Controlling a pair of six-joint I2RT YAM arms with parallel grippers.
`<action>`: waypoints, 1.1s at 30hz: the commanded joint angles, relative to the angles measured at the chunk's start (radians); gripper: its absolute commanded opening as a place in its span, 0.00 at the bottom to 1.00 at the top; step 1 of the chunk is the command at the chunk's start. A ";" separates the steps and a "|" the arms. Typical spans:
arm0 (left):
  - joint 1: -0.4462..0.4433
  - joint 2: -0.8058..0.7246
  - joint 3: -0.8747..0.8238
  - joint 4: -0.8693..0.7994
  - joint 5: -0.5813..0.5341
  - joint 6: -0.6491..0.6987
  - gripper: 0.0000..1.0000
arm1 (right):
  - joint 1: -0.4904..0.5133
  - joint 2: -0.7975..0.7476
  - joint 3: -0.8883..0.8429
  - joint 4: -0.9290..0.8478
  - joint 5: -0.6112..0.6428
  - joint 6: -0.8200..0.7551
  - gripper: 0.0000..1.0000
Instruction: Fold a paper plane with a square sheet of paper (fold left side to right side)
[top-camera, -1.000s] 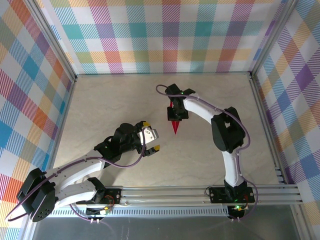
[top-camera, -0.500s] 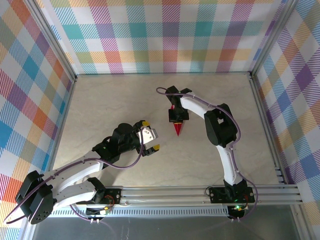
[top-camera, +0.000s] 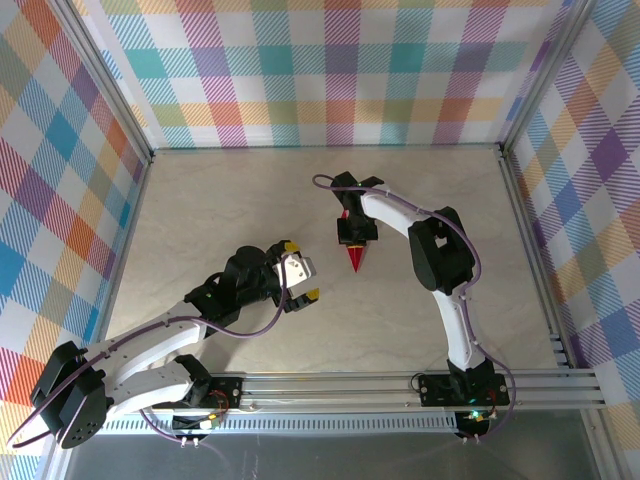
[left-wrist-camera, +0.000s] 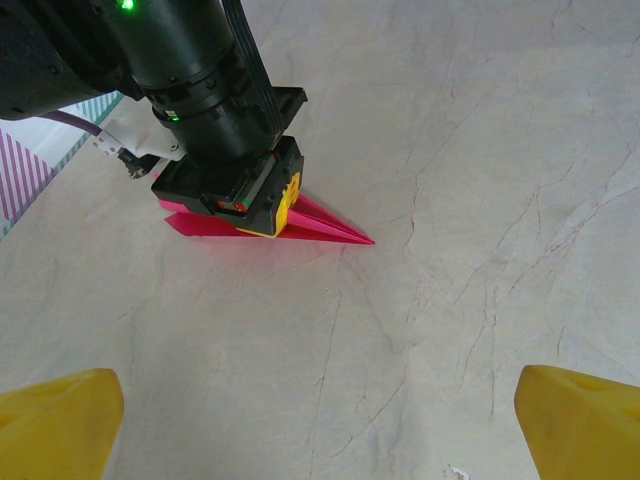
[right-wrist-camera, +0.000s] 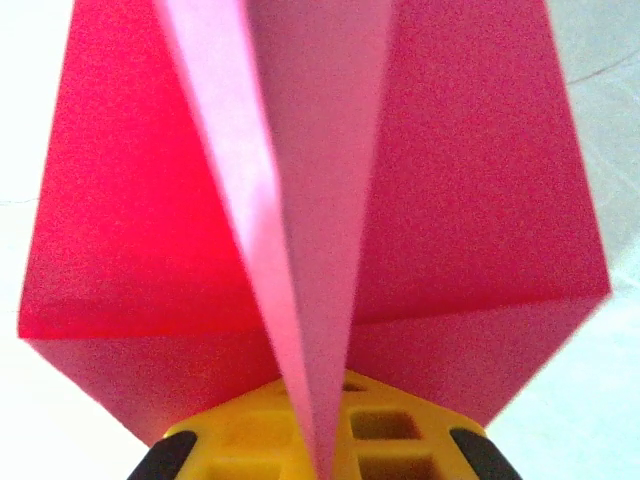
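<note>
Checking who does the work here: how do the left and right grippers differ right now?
The left gripper is open and empty; the right gripper is closed on the paper plane. The left gripper sits nearer the bases, apart from the plane; the right gripper is on it. Both have yellow fingertips.

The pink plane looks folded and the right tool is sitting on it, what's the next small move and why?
Probably open the right tool and lift it straight up. The paper plane already lies on the table as a creased, pointed dart, its central fold seemingly pinched in that tool, and the left tool is open, well apart.
</note>
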 joint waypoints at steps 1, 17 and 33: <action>0.009 -0.015 0.030 0.010 0.026 -0.001 1.00 | 0.000 0.045 -0.009 -0.019 -0.013 0.010 0.09; 0.009 -0.010 0.029 0.010 0.026 0.001 1.00 | 0.001 0.023 -0.042 0.003 0.021 0.040 0.30; 0.009 -0.009 0.031 0.010 0.027 0.001 1.00 | 0.002 -0.024 -0.095 0.028 0.072 0.109 0.39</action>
